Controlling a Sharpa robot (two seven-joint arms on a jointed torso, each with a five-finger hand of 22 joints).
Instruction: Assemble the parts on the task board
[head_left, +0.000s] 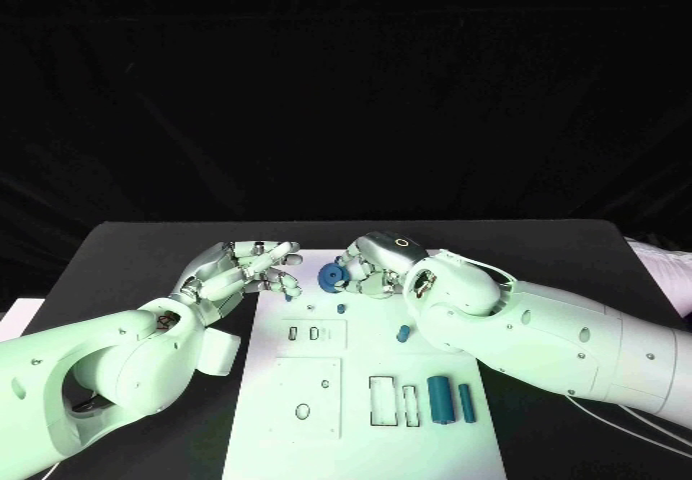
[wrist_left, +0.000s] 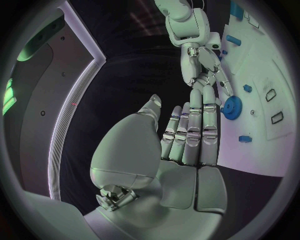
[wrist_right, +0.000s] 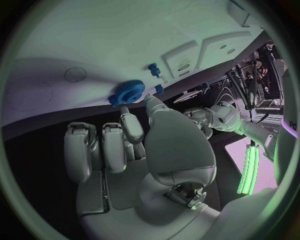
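Round blue toothed gear (head_left: 332, 277) at far edge of white task board (head_left: 325, 400), right hand (head_left: 372, 268) fingertips touching it, hold uncertain; left hand (head_left: 245, 267) empty, fingers loosely spread. Two blue cylinders (head_left: 450, 400) lie unplaced; assembly early.

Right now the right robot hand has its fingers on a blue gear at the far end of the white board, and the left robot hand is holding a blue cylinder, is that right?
Partly. The right robot hand does touch the gear at the board's far end, but the left robot hand holds nothing; the left wrist view shows its fingers straight and bare.
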